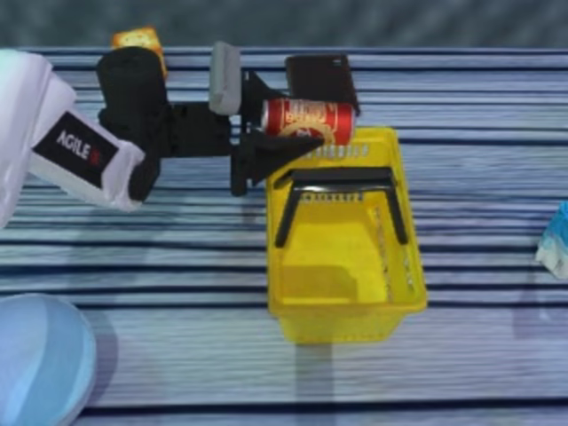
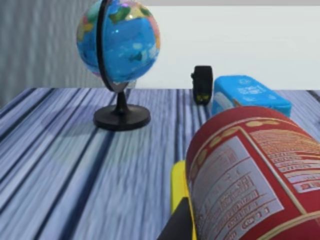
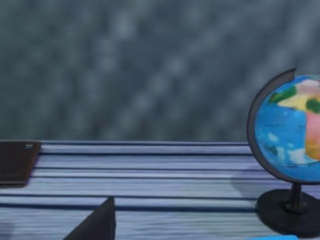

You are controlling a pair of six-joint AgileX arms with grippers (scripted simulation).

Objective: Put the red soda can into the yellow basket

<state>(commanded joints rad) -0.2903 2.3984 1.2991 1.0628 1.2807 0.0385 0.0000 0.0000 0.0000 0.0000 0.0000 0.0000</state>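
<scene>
The red soda can (image 1: 315, 118) lies on its side in the air over the far rim of the yellow basket (image 1: 410, 266), and my left gripper (image 1: 297, 120) is shut on it. In the left wrist view the can (image 2: 255, 175) fills the near side, with one black finger (image 2: 180, 222) against it and a strip of the basket's yellow rim (image 2: 178, 185) behind. The basket's black handles (image 1: 342, 182) lie folded across its opening. My right arm is outside the top view; a dark part of its gripper (image 3: 97, 222) shows in the right wrist view.
A black flat book (image 1: 321, 78) lies just behind the can, and an orange box (image 1: 139, 40) sits at the back left. A blue-and-white box (image 1: 555, 240) is at the right edge. The left wrist view shows a globe (image 2: 119, 42), a small black item (image 2: 202, 84) and a blue case (image 2: 250, 95).
</scene>
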